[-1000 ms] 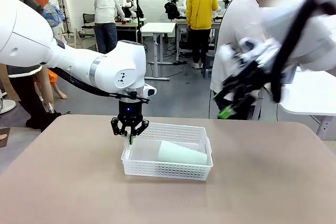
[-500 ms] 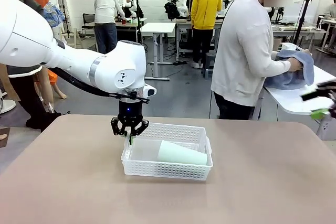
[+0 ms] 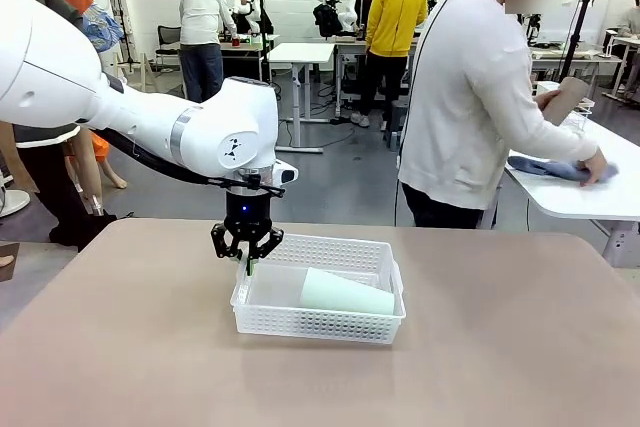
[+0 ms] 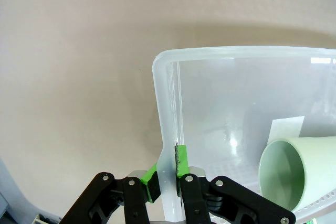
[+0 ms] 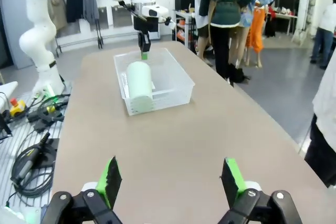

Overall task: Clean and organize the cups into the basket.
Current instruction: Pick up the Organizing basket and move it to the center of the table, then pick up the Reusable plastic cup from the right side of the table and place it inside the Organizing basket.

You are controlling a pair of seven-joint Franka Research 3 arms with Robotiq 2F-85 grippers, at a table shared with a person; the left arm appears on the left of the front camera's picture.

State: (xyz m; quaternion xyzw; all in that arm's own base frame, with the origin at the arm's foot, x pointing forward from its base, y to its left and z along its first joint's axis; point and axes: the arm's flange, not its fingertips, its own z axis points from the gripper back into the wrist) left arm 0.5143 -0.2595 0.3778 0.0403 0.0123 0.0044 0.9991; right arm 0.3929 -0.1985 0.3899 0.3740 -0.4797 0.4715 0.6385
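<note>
The left gripper (image 4: 168, 174) is pinched shut on the left wall of the basket (image 3: 330, 325), frame centre. The mint cup (image 3: 345, 293) lies on its side inside. The right gripper (image 5: 170, 179) gapes wide and empty, low in its own view. With the person (image 3: 470, 97) at upper right handling a tan cup (image 3: 562, 97), the job looks like steadying: a firm, level pinch, no lifting or dragging.
</note>
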